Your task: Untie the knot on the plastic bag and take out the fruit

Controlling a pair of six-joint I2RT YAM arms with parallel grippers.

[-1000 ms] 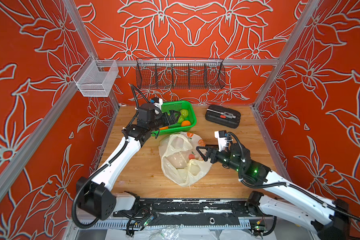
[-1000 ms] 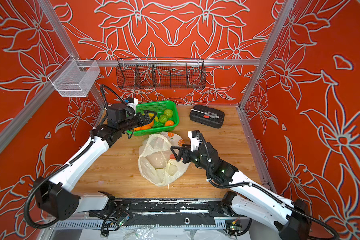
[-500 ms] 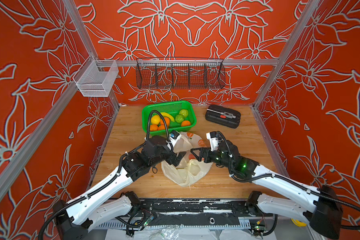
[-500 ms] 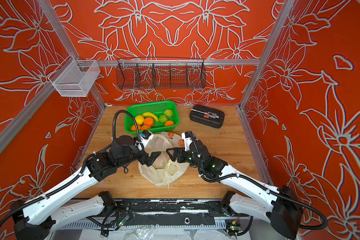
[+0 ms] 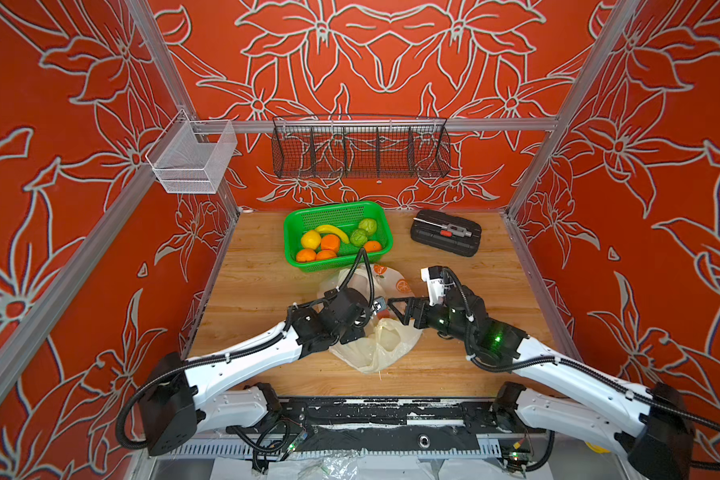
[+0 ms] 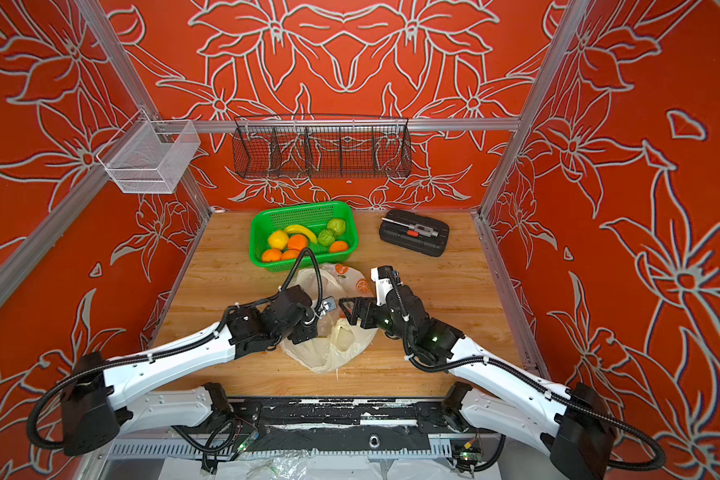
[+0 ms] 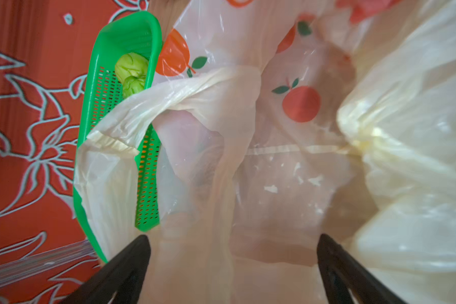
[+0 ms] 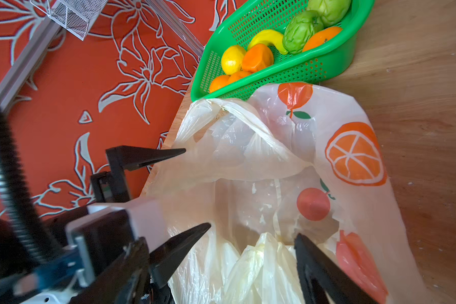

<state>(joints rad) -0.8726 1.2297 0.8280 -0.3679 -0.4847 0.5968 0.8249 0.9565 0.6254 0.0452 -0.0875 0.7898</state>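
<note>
1. Left claw (image 7: 233, 240): spread to full width and gripping nothing. Loose film lies between its fingers but is not pinched.

2. Right claw (image 5: 393, 311): also spread wide and empty. Both claws hang close together over the mouth of the plastic bag (image 5: 375, 345), on the side of the bag away from the green basket (image 5: 333, 207).

3. The bag lies slack on the desk (image 5: 258, 282), directly in front of the basket. One handle strip (image 8: 248, 122) touches the basket's front wall. No knot shows: the strips lie loose and the mouth gapes. Treat the untying as done.

4. Inside the basket you will find a lemon (image 5: 311, 240), several oranges (image 5: 330, 242), two green fruits (image 5: 358, 237) and a banana (image 5: 332, 232).

5. Step in hand, judged from the above: fruit removal, probably near its end. A pink-red patch (image 8: 353, 258) shows on the part of the bag away from the basket. It is print, not fruit.

6. Next move: check the bag for any fruit left first. If fruit is there, lift the bag rim with one claw to keep the mouth open. Send the other claw in with a finger on each side of the fruit. Close only when no film sits between finger and fruit. The film is thin and will likely drag along if caught.
</note>
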